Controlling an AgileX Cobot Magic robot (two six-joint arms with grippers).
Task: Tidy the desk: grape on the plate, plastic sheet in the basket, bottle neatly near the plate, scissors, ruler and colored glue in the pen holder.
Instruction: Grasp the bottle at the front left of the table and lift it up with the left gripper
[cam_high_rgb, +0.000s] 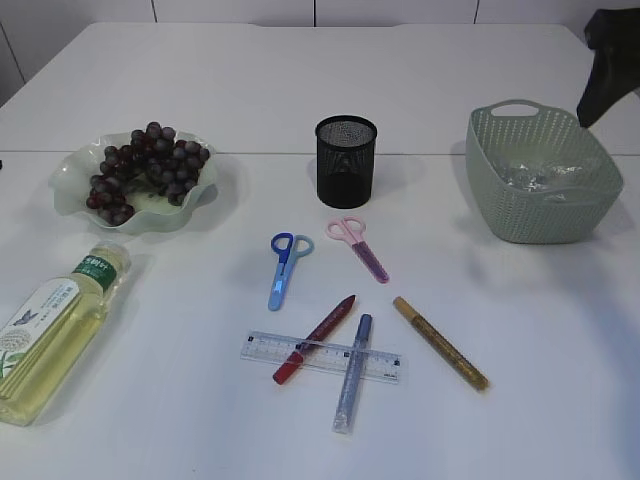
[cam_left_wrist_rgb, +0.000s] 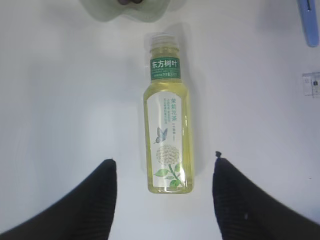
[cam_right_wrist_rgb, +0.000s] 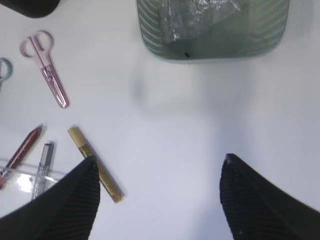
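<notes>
Two scissors lie flat on the white table (cam_high_rgb: 300, 120) in the exterior view, the blue scissors (cam_high_rgb: 287, 265) and the pink scissors (cam_high_rgb: 358, 246), both just in front of the black mesh pen holder (cam_high_rgb: 346, 160); nearer the camera, the clear ruler (cam_high_rgb: 320, 357) lies over the red glue pen (cam_high_rgb: 314, 338) and the silver glue pen (cam_high_rgb: 352, 372), with the gold glue pen (cam_high_rgb: 440, 342) to their right; the grapes (cam_high_rgb: 148, 170) sit on the pale green plate (cam_high_rgb: 75, 180), and the bottle (cam_high_rgb: 52, 332) lies on its side below it; the plastic sheet (cam_high_rgb: 540, 172) is in the green basket (cam_high_rgb: 510, 215).

From the left wrist view, the left gripper (cam_left_wrist_rgb: 165, 200) stands wide, its fingers on either side of the bottle's base, apparently not touching it.

From the right wrist view, the right gripper (cam_right_wrist_rgb: 160, 200) is spread wide and holds nothing, above bare table near the gold glue pen.
</notes>
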